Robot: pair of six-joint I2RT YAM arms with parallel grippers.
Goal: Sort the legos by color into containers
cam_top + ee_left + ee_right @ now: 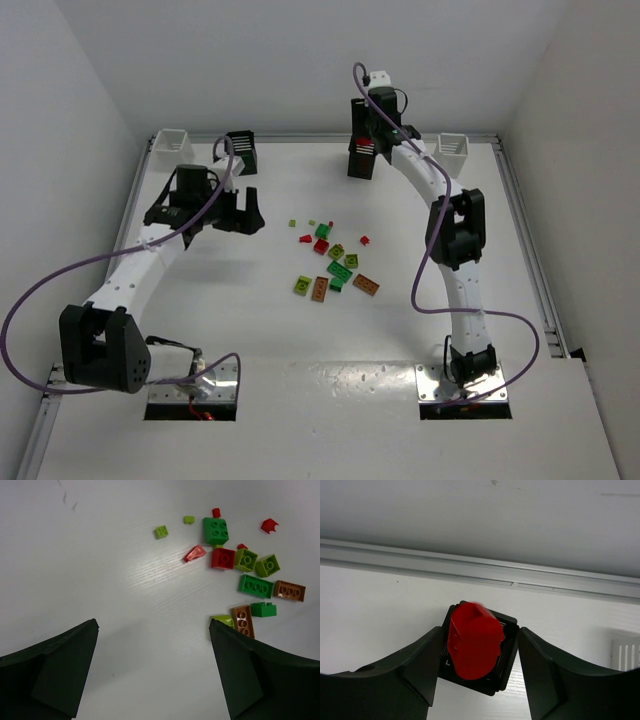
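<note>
The loose legos (330,258) lie in a small cluster mid-table: green (216,530), red (222,558), yellow-green (245,559) and orange-brown (289,590) bricks. My left gripper (243,215) (152,625) is open and empty, high over bare table to the left of the cluster. My right gripper (365,150) (480,630) hangs open at the back over a black bin (506,675). A blurred red lego (475,640) sits between its fingers, above that bin's opening, clear of the right finger.
A white bin (175,142) and a black bin (241,150) stand at the back left. Another white bin (453,146) (625,652) stands at the back right. A raised rail (480,567) and the wall close off the table's far edge.
</note>
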